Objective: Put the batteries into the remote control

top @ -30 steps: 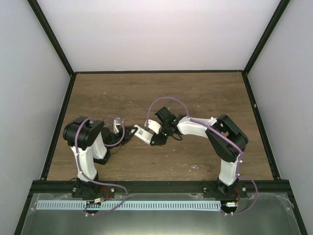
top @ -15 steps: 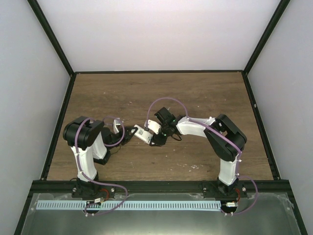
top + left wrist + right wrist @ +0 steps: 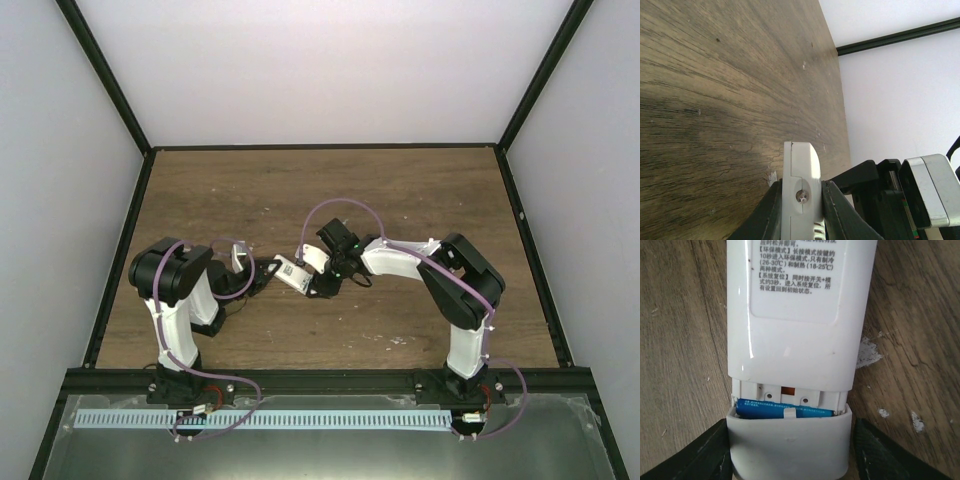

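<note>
Since a second ago my right arm [image 3: 440,275] has crept a touch toward the left arm [image 3: 175,300], and the remote [image 3: 291,270] has gone with it by a hair; my right gripper has also opened a little.

The brown wooden worktop [image 3: 400,190] carries scattered pale flecks. Both arms reach in and meet around its middle, a little toward the left edge, with the remote between them.

My left gripper [image 3: 268,272] is clamped on the remote, one black finger on each flat face, as the left wrist view shows edge-on.

My right gripper [image 3: 320,280] straddles the other end, a finger just beside each side of the white cover [image 3: 790,445]. I cannot tell whether it is pressing or merely flanking it.

The remote lies back side toward the right wrist camera, printed label showing. The cover sits partly off the body, and in the gap one blue battery [image 3: 785,410] lies crosswise in its bay.
</note>
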Available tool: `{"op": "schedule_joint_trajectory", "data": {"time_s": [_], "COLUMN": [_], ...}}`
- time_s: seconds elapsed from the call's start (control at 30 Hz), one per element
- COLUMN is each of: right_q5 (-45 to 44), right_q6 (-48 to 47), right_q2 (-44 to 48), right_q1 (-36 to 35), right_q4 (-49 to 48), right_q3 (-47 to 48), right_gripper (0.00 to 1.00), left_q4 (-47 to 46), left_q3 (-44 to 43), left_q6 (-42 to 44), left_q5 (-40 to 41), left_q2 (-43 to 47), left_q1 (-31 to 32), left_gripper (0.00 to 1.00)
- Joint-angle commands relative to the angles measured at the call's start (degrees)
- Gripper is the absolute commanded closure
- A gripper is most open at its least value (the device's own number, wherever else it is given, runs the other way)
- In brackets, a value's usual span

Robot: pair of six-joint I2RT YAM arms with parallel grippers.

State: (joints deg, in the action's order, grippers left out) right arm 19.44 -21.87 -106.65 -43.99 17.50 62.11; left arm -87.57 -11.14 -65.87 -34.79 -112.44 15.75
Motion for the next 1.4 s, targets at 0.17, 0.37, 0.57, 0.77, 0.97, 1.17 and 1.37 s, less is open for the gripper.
{"op": "schedule_joint_trajectory", "data": {"time_s": [0.17,0.37,0.57,0.77,0.97,1.17,1.37], "right_q5": [2.56,3.29,2.13,1.75,1.48,1.66,2.25], "right_q6": [0.04,0.62,3.04,7.12,8.51,8.33,8.25], "right_q2": [1.52,1.63,2.04,2.24,1.60,0.16,-0.75], "right_q1": [0.70,0.66,0.66,0.49,0.01,-0.17,-0.78], "right_q4": [0.29,0.98,1.79,3.20,3.54,3.91,3.47], "right_q3": [2.31,3.18,3.63,4.67,4.95,5.29,5.69], "right_gripper": [0.53,0.57,0.57,0.56,0.54,0.54,0.53], "left_q4": [-4.28,-4.28,-4.28,-4.29,-4.28,-4.28,-4.28], "left_q3": [0.66,0.40,0.33,0.29,0.16,0.24,0.26], "left_q6": [1.66,1.69,1.54,1.56,1.53,1.61,1.64], "left_q5": [0.24,0.26,0.52,1.10,1.16,1.11,1.06], "left_q2": [-1.22,-1.20,-1.28,-1.29,-1.37,-1.38,-1.38], "left_q1": [0.34,0.34,0.34,0.34,0.38,0.34,0.34], "left_gripper": [1.00,1.00,1.00,1.00,1.00,1.00,1.00]}}
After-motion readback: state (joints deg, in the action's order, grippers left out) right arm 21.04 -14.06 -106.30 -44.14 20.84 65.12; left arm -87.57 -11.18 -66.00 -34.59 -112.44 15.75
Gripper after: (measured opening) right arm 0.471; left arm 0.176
